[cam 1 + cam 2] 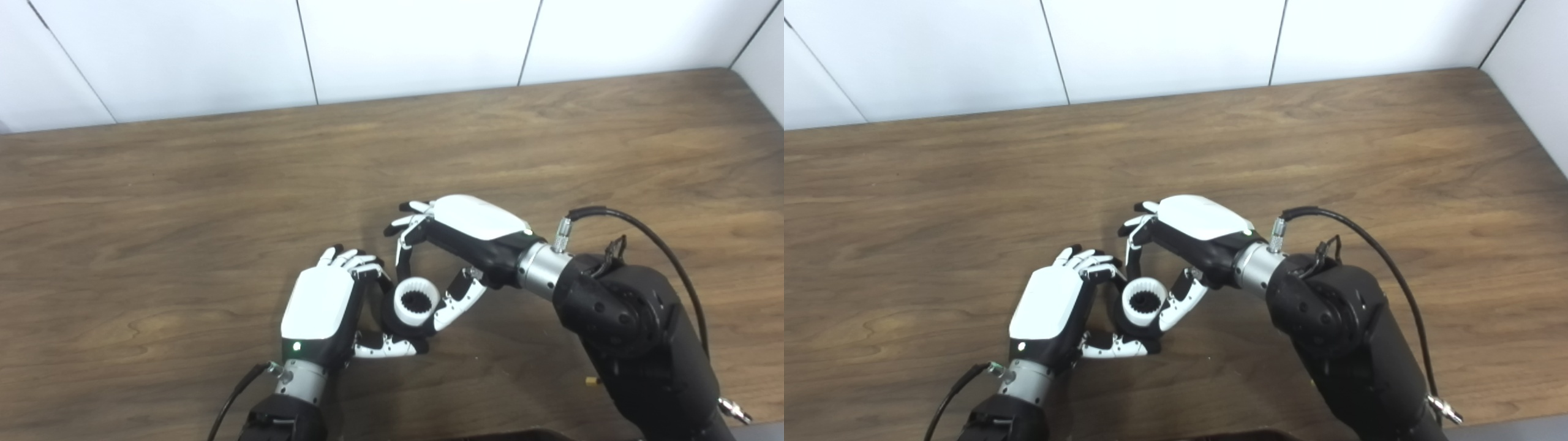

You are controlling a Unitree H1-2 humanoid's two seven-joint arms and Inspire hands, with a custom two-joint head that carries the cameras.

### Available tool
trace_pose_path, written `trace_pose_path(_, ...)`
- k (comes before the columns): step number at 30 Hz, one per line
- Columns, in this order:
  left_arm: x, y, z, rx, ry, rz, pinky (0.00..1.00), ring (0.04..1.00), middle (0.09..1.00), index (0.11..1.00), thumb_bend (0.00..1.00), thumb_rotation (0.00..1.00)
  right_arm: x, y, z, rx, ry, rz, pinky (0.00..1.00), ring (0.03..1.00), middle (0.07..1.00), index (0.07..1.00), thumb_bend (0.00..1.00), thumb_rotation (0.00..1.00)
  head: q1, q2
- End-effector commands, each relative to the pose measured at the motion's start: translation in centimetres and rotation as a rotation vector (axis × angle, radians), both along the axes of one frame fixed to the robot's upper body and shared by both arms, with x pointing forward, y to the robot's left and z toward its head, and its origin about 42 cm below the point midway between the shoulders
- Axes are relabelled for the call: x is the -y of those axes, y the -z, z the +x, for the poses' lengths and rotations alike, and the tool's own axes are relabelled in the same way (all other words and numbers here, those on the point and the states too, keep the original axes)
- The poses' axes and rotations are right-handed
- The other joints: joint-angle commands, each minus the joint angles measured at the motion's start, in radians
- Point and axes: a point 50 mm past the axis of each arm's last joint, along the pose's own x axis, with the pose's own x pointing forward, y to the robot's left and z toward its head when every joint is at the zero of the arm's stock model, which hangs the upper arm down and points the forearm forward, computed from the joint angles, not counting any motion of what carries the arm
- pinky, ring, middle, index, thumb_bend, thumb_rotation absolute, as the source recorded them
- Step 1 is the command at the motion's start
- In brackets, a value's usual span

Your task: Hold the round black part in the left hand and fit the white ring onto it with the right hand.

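Observation:
The round black part [392,318] sits between my two hands near the table's front middle, mostly hidden by fingers and by the white ring. That white ring [416,300] is toothed inside and rests on top of the black part [1124,318]. My left hand [324,306] curls its fingers and thumb around the black part from the left. From the right, my right hand [459,245] reaches in, its thumb and a finger pinching the ring [1145,301] on its sides. Both hands also show in the right eye view: left hand [1053,306], right hand [1194,236].
The brown wooden table [184,196] stretches wide around the hands. A white panelled wall [392,43] runs along its far edge, and another wall panel meets it at the far right corner. A black cable [649,239] loops off my right wrist.

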Motion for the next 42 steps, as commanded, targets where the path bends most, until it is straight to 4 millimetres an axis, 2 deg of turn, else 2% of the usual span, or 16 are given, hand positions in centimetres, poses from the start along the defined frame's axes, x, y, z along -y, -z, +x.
trace_pose_path(1, 0.6, -0.8, -0.1, 0.013, 0.019, -0.019, 0.94, 0.851, 0.758, 0.484, 0.52, 0.05, -0.3, -1.3, 0.3, 0.083, -0.02, 0.005, 1.0, 0.983, 0.873, 0.485, 0.52, 0.13, -0.002, 0.001)
trace_pose_path(42, 1.7, -1.2, 0.3, 0.023, 0.017, -0.032, 0.93, 0.848, 0.756, 0.484, 0.52, 0.05, -0.7, 0.2, 1.2, 0.08, -0.003, -0.001, 0.99, 0.988, 0.872, 0.486, 0.52, 0.13, 0.011, 0.003)
